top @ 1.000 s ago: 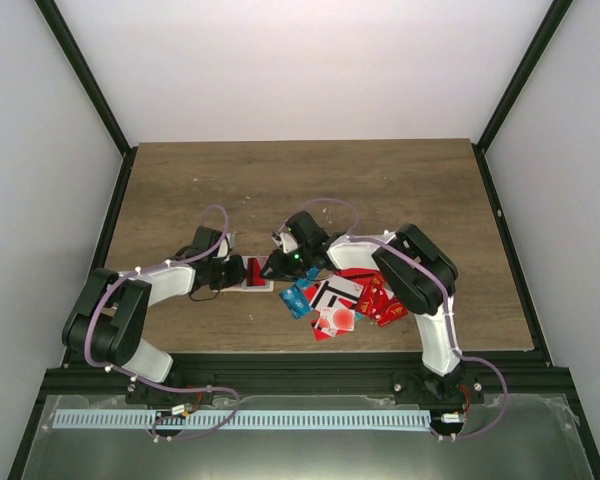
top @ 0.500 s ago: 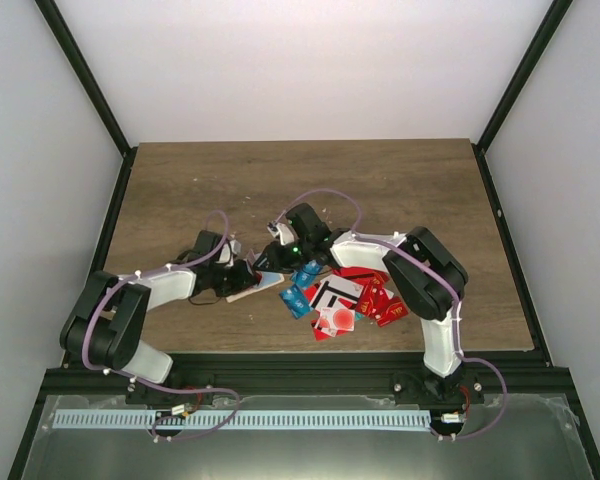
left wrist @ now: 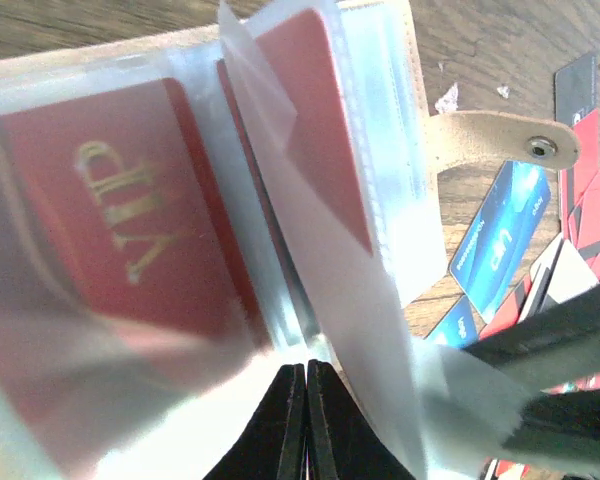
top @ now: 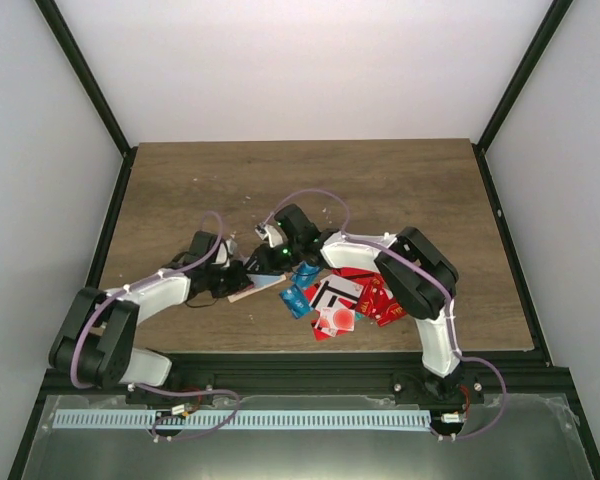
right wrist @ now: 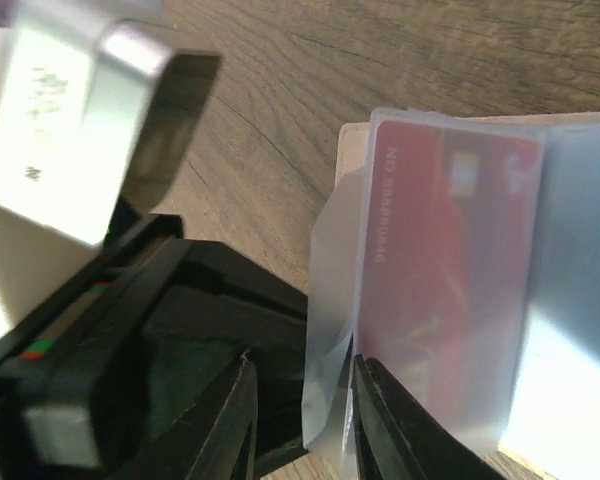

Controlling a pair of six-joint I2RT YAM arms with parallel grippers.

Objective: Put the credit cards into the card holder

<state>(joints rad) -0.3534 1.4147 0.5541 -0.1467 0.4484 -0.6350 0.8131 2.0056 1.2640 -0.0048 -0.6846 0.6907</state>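
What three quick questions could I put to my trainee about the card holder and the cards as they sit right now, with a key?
1. True or false: the left fingers are wide open and clear of the card holder.
2. Multiple choice: in the left wrist view, what colour is the loose card just below the snap tab? A green, B blue, C yellow.
3. Short answer: what word is printed in gold on the red card inside the nearest clear sleeve?

Key: 1 false, they are shut on the holder's sleeves; 2 B; 3 VIP.
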